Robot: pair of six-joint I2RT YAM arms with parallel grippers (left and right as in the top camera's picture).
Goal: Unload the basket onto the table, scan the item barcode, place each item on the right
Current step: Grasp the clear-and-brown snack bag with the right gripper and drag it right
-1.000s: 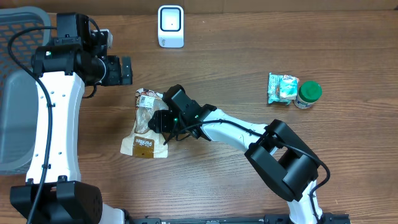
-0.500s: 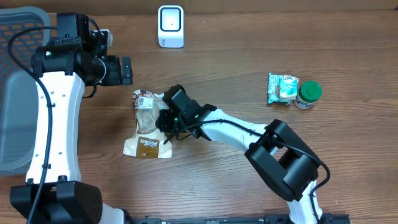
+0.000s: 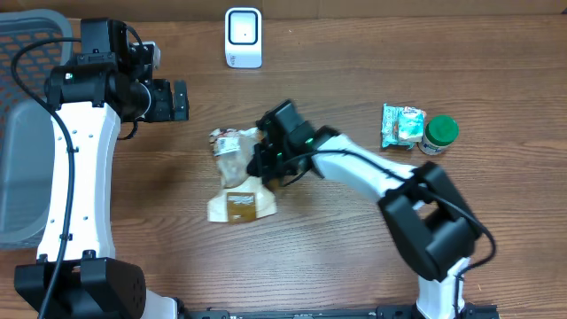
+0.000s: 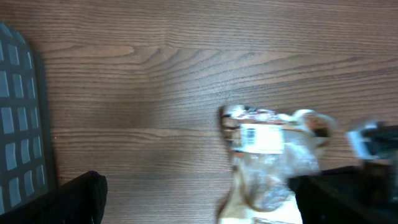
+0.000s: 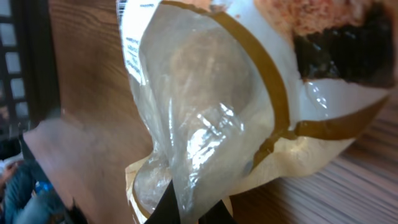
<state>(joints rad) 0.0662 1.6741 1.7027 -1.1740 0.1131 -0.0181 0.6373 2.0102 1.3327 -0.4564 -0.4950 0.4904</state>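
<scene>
Snack bag (image 3: 237, 177), clear film with brown trim, lies near the middle of the counter (image 3: 354, 257). It is on the near side of the white scanner (image 3: 243, 37) and well apart from it. The right hand (image 3: 267, 161) sits at the bag's right edge, clamped fully down on the film. In the right wrist view the clear plastic runs down into the pinch between the two fingertips. The bag's white-label end points toward the scanner side and its brown printed end toward the near edge.

Hard to make out: the label (image 4: 260, 138) shows dark bars in the left wrist view, but it is blurred and unreadable. From overhead the right fingertips are hidden under the wrist housing. Cannot tell whether the bag is lifted or resting on the wood. In the right wrist view the bag fills the frame and is cut off at the top and right.

Pose: the right arm reaches leftward across the counter with its wrist turned to the bag. The left hand (image 3: 173, 100) hovers up-left of the bag, apart from it, jaws spread wide and holding nothing. A grey basket (image 3: 22, 133) stands at the far left. A small packet (image 3: 400, 125) and a green-lidded jar (image 3: 438, 135) sit just beside each other at the right.
</scene>
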